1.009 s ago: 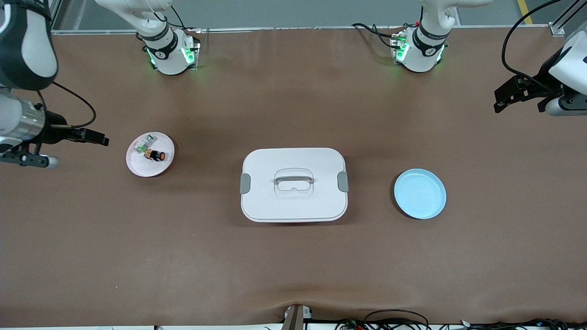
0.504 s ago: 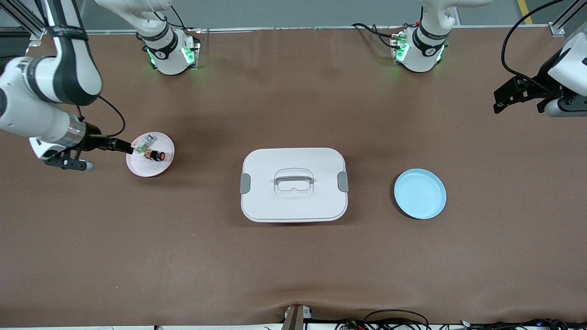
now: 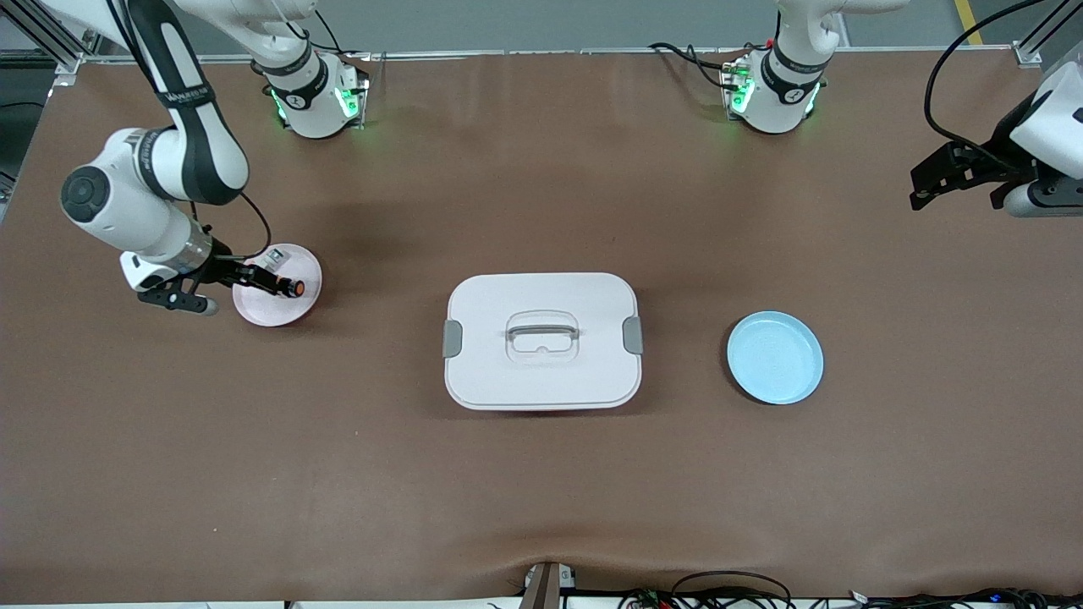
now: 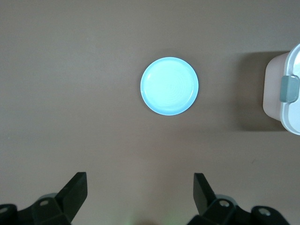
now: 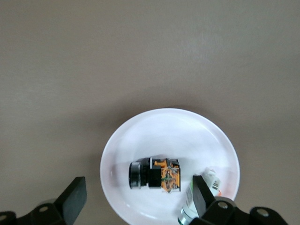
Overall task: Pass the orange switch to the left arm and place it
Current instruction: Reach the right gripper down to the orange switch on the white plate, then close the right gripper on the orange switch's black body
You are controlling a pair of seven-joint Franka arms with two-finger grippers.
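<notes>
The orange switch point(image 3: 292, 288) point(image 5: 154, 174) lies on its side on a small pale plate point(image 3: 264, 313) point(image 5: 168, 131) toward the right arm's end of the table. My right gripper point(image 3: 264, 279) point(image 5: 138, 199) hangs open just over that plate, the switch a little ahead of its fingertips, with nothing between the fingers. The white box point(image 3: 541, 372) point(image 4: 287, 93) stands at the table's middle, lid latched. My left gripper point(image 3: 918, 188) point(image 4: 139, 192) waits open and empty in the air at the left arm's end of the table.
A small green-and-clear component point(image 3: 272, 256) point(image 5: 206, 180) shares the pale plate, close to one right fingertip. An empty light blue plate point(image 3: 775, 357) point(image 4: 169, 86) sits beside the box toward the left arm's end. Cables lie along the table's near edge.
The right arm has swung in from the table's end, bringing its open gripper from outside the plate to over it. The left arm has stayed still.
</notes>
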